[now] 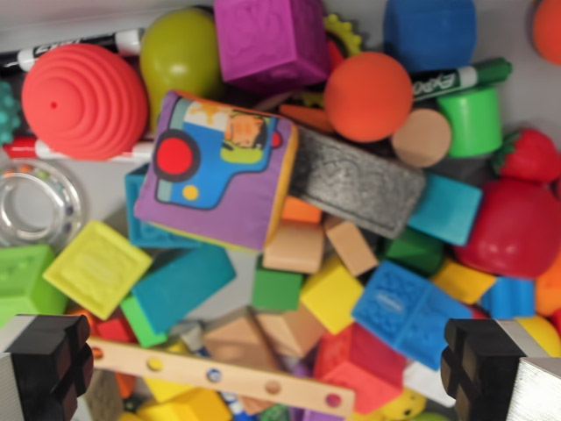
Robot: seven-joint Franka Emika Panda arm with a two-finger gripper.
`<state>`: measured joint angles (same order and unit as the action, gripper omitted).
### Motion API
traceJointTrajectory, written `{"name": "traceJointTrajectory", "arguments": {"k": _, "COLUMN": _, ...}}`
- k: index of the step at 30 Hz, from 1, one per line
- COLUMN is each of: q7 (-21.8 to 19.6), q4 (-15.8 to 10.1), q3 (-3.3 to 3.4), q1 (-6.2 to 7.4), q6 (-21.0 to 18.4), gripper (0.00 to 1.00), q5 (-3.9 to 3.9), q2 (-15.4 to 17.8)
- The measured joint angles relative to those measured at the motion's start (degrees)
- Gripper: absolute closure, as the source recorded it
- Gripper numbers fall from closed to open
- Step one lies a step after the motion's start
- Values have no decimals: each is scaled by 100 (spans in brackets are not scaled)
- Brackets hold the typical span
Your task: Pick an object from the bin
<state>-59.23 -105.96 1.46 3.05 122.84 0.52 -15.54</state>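
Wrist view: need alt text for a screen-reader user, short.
Looking straight down into a bin crowded with colourful toys, the open gripper hovers above, its fingers at the bottom corners. A purple soft cube printed with a blue car lies centre-left among foam blocks, with a ridged red ball and an orange ball nearby.

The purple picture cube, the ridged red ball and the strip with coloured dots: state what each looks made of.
Purple picture cube: likely soft fabric, matte; printed car picture, rounded, slightly bulging edges.
Ridged red ball: probably rubber or soft plastic, matte; moulded concentric ridges, no sharp glare.
Strip with coloured dots: apparently unpainted wood, pale tan and dull.
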Motion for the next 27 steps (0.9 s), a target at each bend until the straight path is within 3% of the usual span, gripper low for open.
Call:
{"name": "traceJointTrajectory", "arguments": {"k": 16, "q7": -551, "q4": 478, "q3": -15, "q1": 272, "q6": 138, "gripper": 0, "q5": 7, "q2": -793}}
{"name": "traceJointTrajectory", "arguments": {"k": 27, "q7": -573, "q4": 355, "q3": -13, "q1": 288, "q6": 612, "gripper": 0, "q5": 16, "q2": -1140}}
